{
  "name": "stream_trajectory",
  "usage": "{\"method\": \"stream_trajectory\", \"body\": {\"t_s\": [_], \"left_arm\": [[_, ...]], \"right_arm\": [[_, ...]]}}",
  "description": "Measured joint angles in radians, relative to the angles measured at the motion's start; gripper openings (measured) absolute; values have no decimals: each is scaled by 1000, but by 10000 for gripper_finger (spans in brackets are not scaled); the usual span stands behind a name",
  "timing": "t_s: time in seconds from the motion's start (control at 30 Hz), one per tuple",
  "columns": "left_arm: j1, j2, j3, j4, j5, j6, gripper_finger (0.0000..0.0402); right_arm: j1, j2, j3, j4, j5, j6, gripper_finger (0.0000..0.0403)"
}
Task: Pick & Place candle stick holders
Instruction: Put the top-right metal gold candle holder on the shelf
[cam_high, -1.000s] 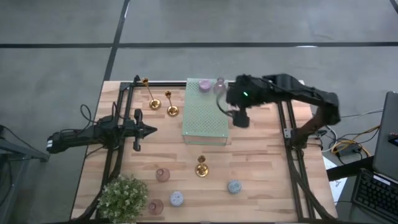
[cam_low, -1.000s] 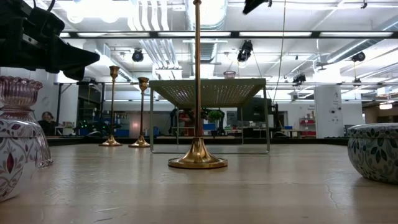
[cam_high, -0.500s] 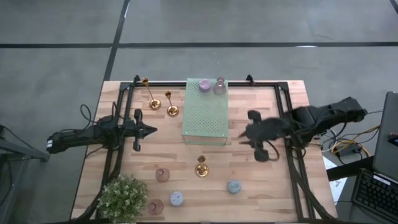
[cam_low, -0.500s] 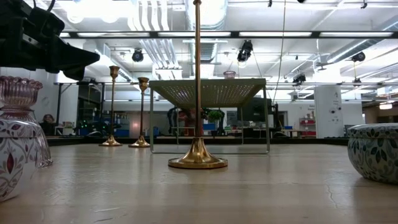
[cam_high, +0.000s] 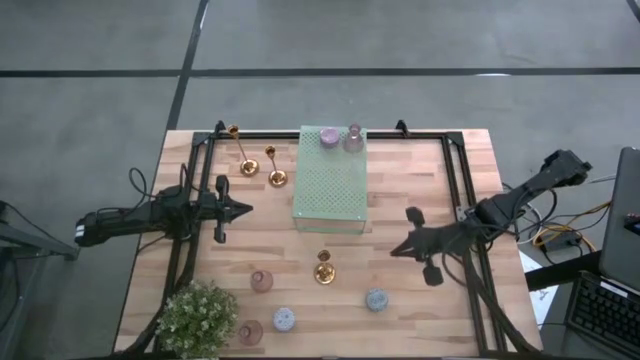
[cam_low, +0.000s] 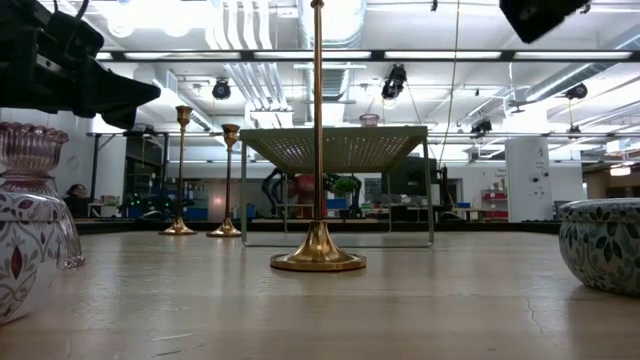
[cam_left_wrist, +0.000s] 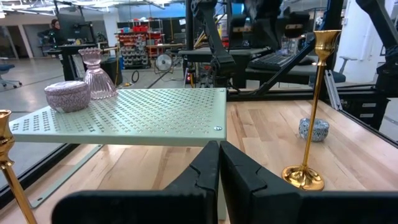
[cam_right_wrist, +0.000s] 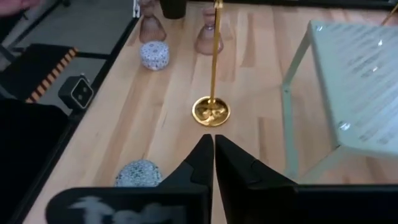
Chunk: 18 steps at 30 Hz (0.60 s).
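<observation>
The pale green pad (cam_high: 330, 185) stands on thin legs. On its far end sit a squat lilac holder (cam_high: 329, 137) and a pink holder (cam_high: 353, 138). Two gold candlesticks (cam_high: 243, 160) (cam_high: 275, 172) stand on their round bases at the far left, and a third (cam_high: 323, 268) stands near the middle. Small holders stand near the front edge: pink (cam_high: 262, 281), pale (cam_high: 284, 319), pink (cam_high: 250, 331) and blue (cam_high: 376, 299). My left gripper (cam_high: 245, 210) hovers shut left of the pad. My right gripper (cam_high: 395, 250) hovers shut and empty, right of the third candlestick (cam_right_wrist: 212, 106).
A bushy potted plant (cam_high: 197, 315) stands at the near left corner. Black rails (cam_high: 465, 200) run along the table's left and right sides. Bare wood lies between the pad and the right rail.
My right gripper has drawn back from the pad's far end, beside the pink holder, toward the table's near right, and has come lower. Its fingers stood apart then and are together now. Both holders stay on the pad.
</observation>
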Motion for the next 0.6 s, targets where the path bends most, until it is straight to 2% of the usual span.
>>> {"method": "stream_trajectory", "body": {"t_s": [0.27,0.47,0.6], "left_arm": [[0,0,0,4,-21,45,19],[0,0,-1,43,-59,74,19],[-2,20,-2,177,-37,-94,19]], "right_arm": [[34,-2,-152,261,3,-43,8],[33,-6,-209,313,41,-57,8],[32,-6,-219,316,70,-52,8]]}}
